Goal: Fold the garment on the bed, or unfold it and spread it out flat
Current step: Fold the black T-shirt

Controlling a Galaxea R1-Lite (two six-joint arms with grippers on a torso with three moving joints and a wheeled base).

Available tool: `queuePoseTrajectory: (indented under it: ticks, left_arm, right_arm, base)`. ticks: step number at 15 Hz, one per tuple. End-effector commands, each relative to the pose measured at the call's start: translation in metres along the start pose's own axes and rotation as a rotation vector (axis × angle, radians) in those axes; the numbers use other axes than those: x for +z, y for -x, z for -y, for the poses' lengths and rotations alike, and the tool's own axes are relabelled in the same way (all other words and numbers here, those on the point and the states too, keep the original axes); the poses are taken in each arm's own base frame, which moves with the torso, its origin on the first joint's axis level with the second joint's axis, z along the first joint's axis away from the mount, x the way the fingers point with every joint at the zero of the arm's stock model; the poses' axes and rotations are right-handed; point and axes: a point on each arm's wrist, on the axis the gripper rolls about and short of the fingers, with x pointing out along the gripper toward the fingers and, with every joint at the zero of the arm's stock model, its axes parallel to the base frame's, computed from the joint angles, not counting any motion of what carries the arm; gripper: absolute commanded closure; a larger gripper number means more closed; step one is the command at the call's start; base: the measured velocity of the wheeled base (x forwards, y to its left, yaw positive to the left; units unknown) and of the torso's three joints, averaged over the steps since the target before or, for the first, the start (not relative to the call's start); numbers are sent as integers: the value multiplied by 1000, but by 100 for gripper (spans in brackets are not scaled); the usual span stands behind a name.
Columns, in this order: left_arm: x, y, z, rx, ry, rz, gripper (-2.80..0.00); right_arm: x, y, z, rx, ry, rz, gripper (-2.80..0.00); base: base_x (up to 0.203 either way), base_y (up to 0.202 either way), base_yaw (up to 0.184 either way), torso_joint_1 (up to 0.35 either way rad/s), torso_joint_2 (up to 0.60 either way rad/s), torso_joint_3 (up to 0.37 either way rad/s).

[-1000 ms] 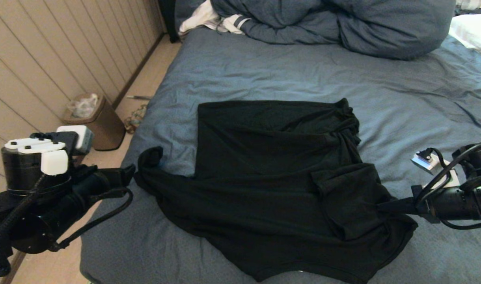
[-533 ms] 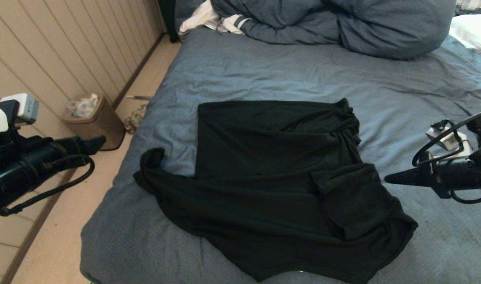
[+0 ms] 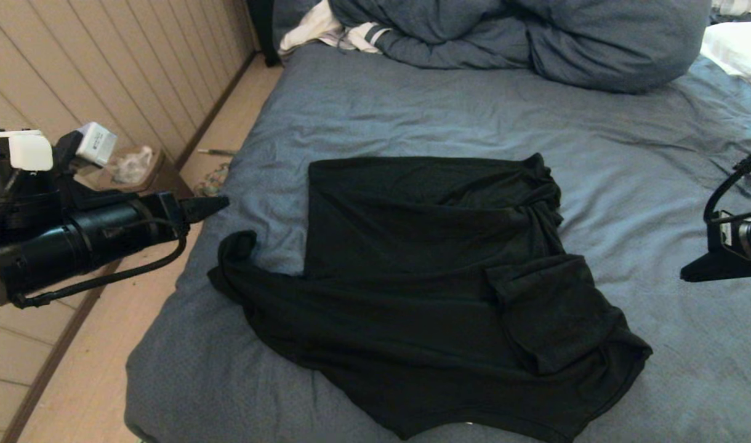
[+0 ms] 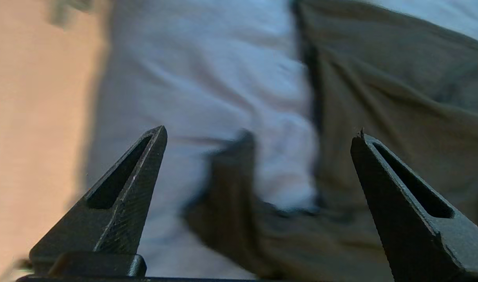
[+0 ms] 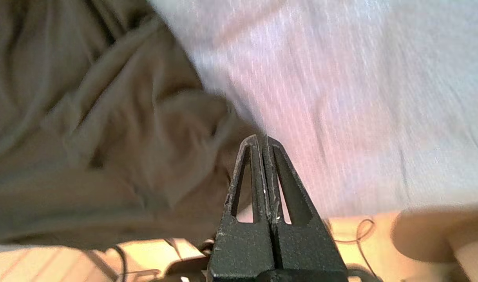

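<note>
T-shirt [image 3: 437, 289] lies crumpled mid-bed [image 3: 412, 117], sleeve trailing toward the left edge. Left end effector [image 4: 258, 135] spread wide, empty, hovering off that edge, likely lined up for the sleeve. Right end effector [image 5: 265, 137] pinched closed, holding nothing, clear of the hem.

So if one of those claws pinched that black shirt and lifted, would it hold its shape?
Probably not. The garment lies in soft folds on the bed, so it would likely droop. It looks thin, probably light, and may drag rather than slide.
</note>
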Motion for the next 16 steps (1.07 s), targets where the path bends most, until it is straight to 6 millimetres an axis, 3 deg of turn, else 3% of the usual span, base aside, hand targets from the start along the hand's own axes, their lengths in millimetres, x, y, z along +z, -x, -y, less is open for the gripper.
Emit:
queuePoseTrajectory:
  ticks: [1, 3, 6, 7, 9, 12, 14, 16]
  left_arm:
    - [-4, -7, 19, -77, -6, -32, -280]
    - [-14, -18, 35, -129, -16, -80, -280]
    - [-27, -36, 41, -136, -8, -139, -280]
    - [-25, -34, 42, -140, -10, -137, 0]
    - [-28, -34, 51, -166, -16, -156, 0]
    - [-47, -49, 49, -155, -16, -223, 0]
    - [-62, -62, 42, -126, -11, -277, 0]
    - [-62, -64, 24, -71, 8, -280, 0]
  right_arm:
    - [-8, 14, -8, -1, 28, 27, 0]
    - [-7, 13, -12, 4, 45, 28, 0]
    - [-3, 13, -20, 23, 74, 41, 0]
    - [-2, 10, -21, 24, 80, 35, 0]
    - [1, 6, -21, 23, 81, 27, 0]
    - [1, 5, -21, 22, 82, 25, 0]
    - [1, 4, -23, 25, 87, 23, 0]
    - [0, 4, -25, 31, 94, 21, 0]
  base:
    - [0, 0, 0, 0, 0, 0]
    - [0, 0, 0, 0, 0, 0]
    - [0, 0, 0, 0, 0, 0]
    - [0, 0, 0, 0, 0, 0]
    - [0, 0, 0, 0, 0, 0]
    - [0, 0, 0, 0, 0, 0]
    - [0, 0, 0, 0, 0, 0]
    - [0, 0, 0, 0, 0, 0]
